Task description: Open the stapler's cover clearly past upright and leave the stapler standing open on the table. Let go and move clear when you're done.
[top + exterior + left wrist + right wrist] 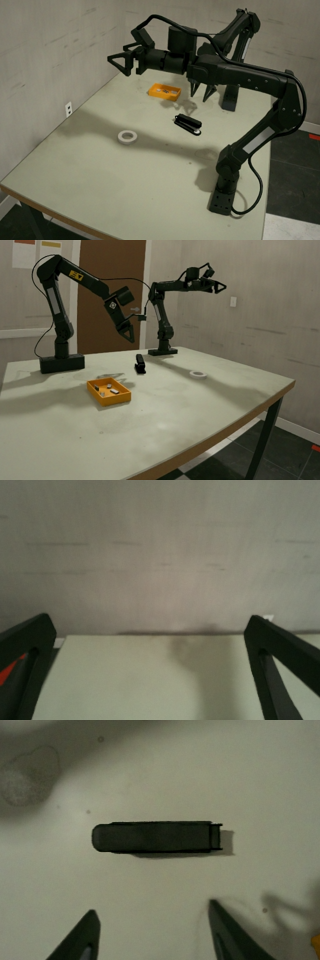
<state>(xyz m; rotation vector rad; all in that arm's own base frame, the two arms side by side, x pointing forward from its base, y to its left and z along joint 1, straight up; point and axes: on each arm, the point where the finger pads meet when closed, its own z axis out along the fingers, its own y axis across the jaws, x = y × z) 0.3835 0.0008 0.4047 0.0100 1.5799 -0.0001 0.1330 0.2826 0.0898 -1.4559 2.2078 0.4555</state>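
Note:
The black stapler (187,123) lies closed and flat on the table; it also shows in the exterior view (140,363) and in the right wrist view (156,837). My right gripper (202,92) hangs open and empty above and behind the stapler, fingers pointing down; it shows in the exterior view (128,333) and in the right wrist view (155,935). My left gripper (120,63) is open and empty, held high and level over the far side of the table, pointing at the wall; it shows in the exterior view (219,287) and in the left wrist view (150,645).
An orange tray (163,92) with several small metal pieces sits behind the stapler (108,390). A white tape roll (127,137) lies to the side (197,374). The arm bases (222,198) (228,100) stand on the table's edge.

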